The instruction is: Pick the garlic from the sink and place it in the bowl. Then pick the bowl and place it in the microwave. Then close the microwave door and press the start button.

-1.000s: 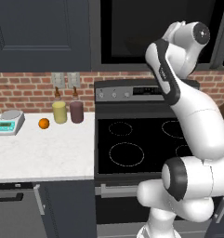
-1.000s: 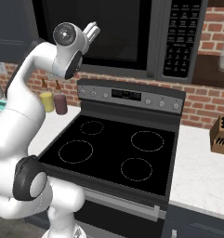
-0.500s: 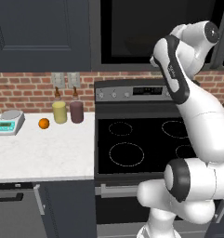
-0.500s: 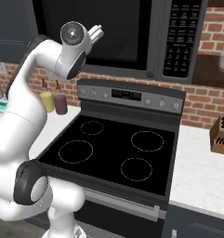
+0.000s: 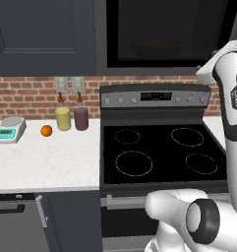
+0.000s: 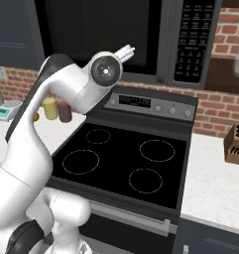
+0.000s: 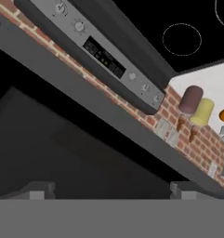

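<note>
We see the gripper [image 7: 111, 189] facing the closed microwave door [image 7: 76, 153] — fingertips [image 7: 39, 189] spread apart, holding nothing.

A black stove [image 5: 159, 152] with four ringed burners is seen at the centre, its grey control panel [image 5: 154, 98] set against a red brick wall [image 5: 21, 93]. To its left a white bench [image 5: 46, 162] carries a yellow bottle [image 5: 63, 118] and a dark maroon bottle [image 5: 81, 118] standing just beside each other near the wall. A small orange fruit [image 5: 46, 130] lies near the yellow bottle, and a kitchen scale [image 5: 10, 129] is placed further left. Dark cabinet doors [image 5: 41, 34] hang above. On the bench right of the stove, a wooden knife block [image 6: 236, 144] is seen.
</note>
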